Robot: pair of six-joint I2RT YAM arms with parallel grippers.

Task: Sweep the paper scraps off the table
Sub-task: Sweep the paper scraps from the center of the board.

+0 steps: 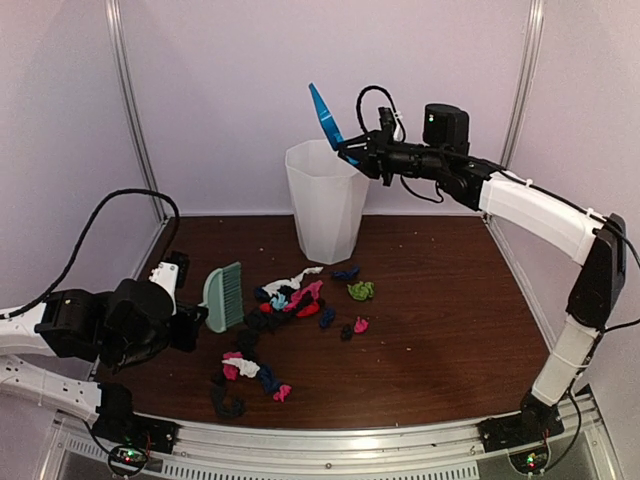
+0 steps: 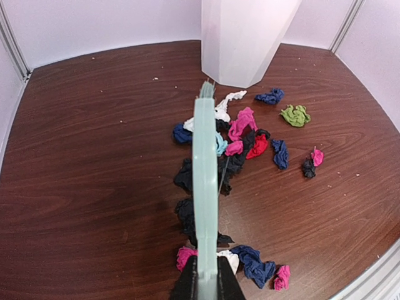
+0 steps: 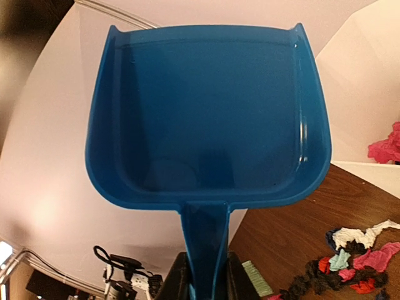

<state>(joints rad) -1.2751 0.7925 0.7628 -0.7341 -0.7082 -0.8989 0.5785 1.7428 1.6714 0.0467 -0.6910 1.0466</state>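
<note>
the left gripper (image 2: 206, 282) is low over the left side of the table (image 1: 450, 320), and its fingers are pressed together on the handle of a mint-green hand brush (image 1: 224, 296). in the left wrist view the brush stands on its edge and points away from the gripper, toward the base of a tall white bin (image 1: 325, 200) at the far side of the table. the paper scraps (image 1: 290, 300) lie on the wood in the middle of the table, just right of the brush: a loose heap of pink, white, black, navy and red pieces in front of the bin, and a smaller group nearer to the metal rail (image 1: 330, 440). one green wad (image 2: 295, 115) lies a little apart on the right. the right gripper (image 3: 203, 275) is raised high beside the rim of the bin, and it pinches the handle of a blue plastic dustpan (image 3: 206, 112). the pan is tilted up above the opening of the bin, with its hollow side facing the wrist camera.
</note>
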